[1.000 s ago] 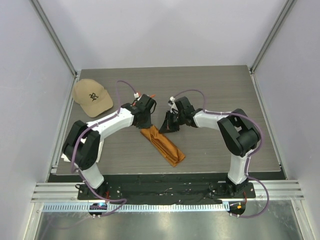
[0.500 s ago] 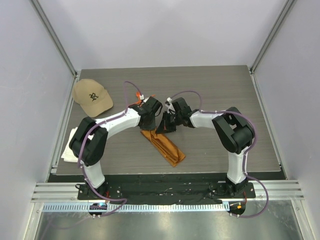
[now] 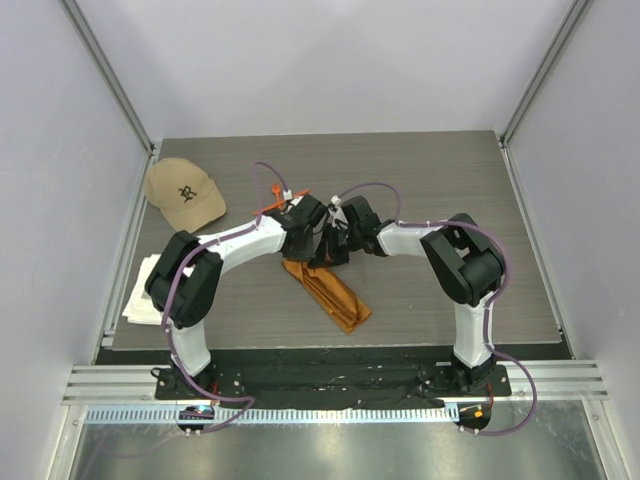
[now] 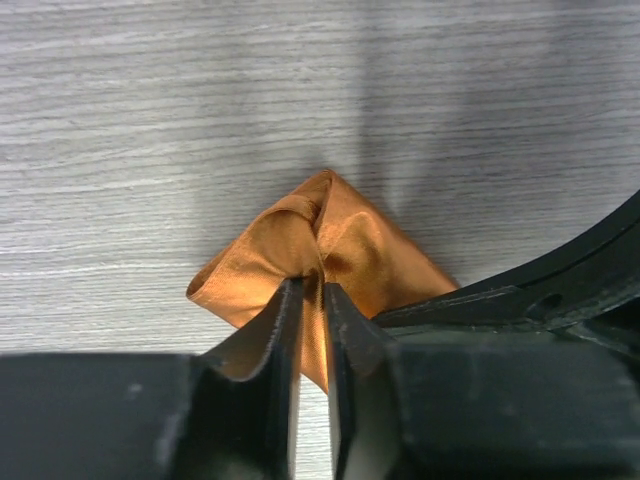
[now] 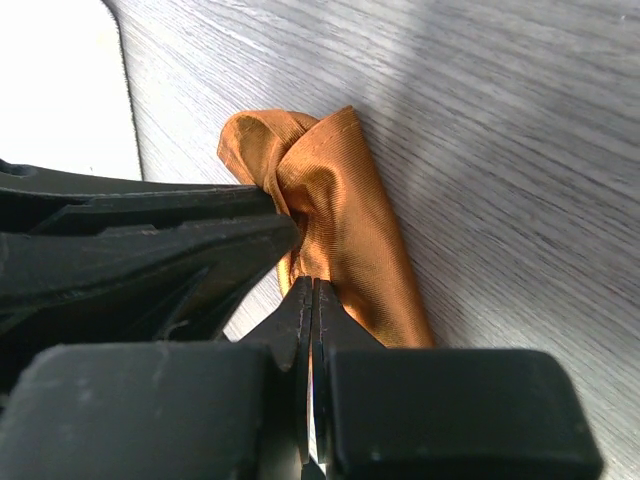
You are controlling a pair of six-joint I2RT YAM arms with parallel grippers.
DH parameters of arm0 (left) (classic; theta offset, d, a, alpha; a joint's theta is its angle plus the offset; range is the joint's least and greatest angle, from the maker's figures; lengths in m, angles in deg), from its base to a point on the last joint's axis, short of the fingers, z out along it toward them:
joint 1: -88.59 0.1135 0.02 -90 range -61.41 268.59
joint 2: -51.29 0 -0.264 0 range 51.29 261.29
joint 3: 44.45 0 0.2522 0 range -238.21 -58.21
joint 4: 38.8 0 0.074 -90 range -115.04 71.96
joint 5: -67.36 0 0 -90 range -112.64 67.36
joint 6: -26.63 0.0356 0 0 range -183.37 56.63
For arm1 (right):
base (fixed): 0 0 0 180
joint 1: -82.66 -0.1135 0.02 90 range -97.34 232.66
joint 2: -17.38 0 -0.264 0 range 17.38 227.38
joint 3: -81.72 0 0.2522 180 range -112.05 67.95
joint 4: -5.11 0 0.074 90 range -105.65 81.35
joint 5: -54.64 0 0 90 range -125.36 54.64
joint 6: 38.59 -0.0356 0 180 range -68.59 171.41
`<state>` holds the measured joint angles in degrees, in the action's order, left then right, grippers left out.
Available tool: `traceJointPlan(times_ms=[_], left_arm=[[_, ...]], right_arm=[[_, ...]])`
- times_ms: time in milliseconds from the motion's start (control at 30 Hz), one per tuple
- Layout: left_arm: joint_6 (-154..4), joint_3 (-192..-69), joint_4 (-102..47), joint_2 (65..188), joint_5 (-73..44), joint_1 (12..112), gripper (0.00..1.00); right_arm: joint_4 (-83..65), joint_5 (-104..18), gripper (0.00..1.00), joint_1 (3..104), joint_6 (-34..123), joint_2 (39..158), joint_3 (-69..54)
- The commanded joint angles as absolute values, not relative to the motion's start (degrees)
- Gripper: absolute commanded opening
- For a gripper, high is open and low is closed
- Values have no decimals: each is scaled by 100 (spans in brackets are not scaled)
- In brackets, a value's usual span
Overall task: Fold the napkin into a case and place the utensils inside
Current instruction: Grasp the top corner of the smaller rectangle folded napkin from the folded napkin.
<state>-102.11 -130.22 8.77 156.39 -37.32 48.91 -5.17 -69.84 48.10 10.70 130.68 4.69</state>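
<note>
My left end effector (image 4: 312, 288) and right end effector (image 5: 312, 285) both pinch the napkin (image 3: 326, 291) at its upper-left end; its long axis runs toward lower right.

the napkin (image 4: 355, 250) is thin cloth with a satin sheen; the table (image 4: 150, 120), matt wood-grain.

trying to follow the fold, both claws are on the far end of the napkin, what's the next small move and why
The left claw and right claw both pinch the napkin at its bunched tip, close together, and the cloth there looks twisted shut rather than open like a sleeve. So probably ease them apart to open that end.
</note>
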Motion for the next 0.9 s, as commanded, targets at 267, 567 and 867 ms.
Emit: traceJointPlan(times_ms=[267,567,867], left_arm=[[-10221,-12932,643,15219,-3803,4834,0],[-10459,-12721,379,15210,-3512,4807,0],[-10362,-12720,344,15377,-3609,4869,0]], right_arm=[[31,-7201,1,4681,870,13357,292],[400,-7333,1,4417,554,13744,72],[506,-7422,1,4557,684,13499,633]])
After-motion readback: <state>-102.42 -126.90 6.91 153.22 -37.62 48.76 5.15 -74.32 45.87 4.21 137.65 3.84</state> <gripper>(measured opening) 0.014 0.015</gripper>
